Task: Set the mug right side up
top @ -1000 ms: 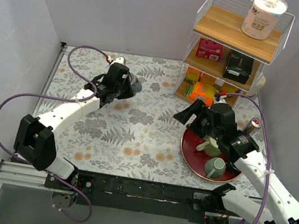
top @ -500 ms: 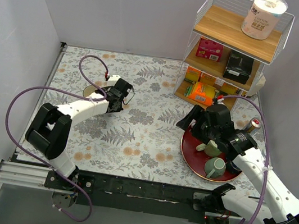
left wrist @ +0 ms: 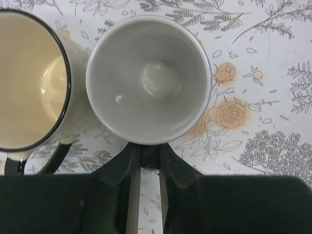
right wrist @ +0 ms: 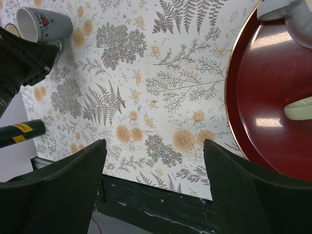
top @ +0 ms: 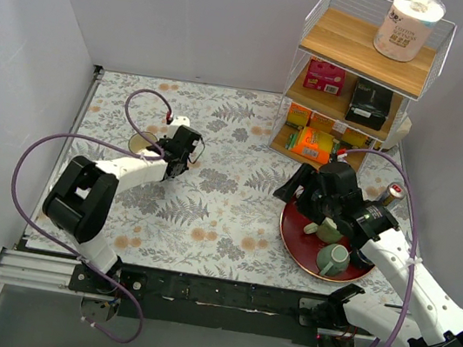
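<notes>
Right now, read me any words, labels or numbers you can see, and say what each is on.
Nothing can be quoted for sure.
Paper roll on the top shelf: wrapper print too small to read.
Red box and orange packets in the rack: print blurred.
Grey mug: a red mark with tiny lettering, unreadable.

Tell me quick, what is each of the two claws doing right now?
Left gripper: closed on the near side of the grey mug, which stands upright.
Right gripper: open, holding nothing.
</notes>
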